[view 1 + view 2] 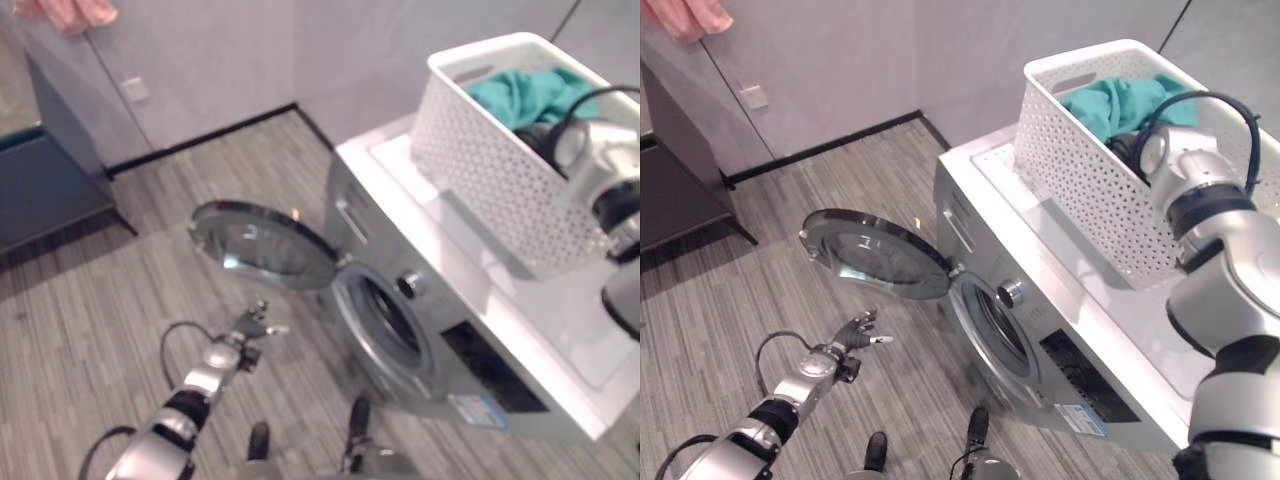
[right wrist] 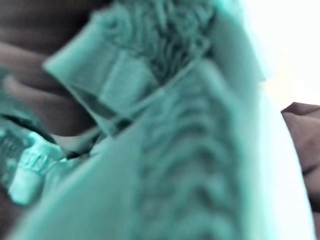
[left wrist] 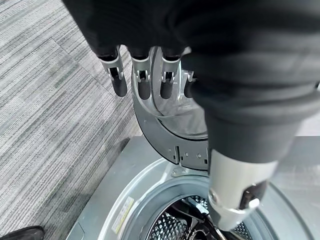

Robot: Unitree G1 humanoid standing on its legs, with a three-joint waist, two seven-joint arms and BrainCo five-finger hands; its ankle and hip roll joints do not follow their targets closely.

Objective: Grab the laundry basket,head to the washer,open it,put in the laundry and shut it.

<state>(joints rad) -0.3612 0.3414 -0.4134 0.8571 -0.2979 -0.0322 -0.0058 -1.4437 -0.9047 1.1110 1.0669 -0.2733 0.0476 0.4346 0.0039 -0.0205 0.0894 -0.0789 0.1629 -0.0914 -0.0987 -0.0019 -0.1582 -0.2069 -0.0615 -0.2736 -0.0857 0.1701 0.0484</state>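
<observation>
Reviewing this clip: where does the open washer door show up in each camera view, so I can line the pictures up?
Left eye view: washer door is left of centre, swung open over the floor.
Right eye view: same door, left of centre.
Left wrist view: its rim lies just past the left hand, whose fingers are straight.
Right wrist view: teal laundry up close; door absent.
Shared landmark: the drum opening.

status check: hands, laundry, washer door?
Left robot hand open, low beside round glass washer door, which is swung open. Right robot hand in white perforated laundry basket on washer top, fingers hidden in teal cloth. Drum opening unobstructed.
</observation>
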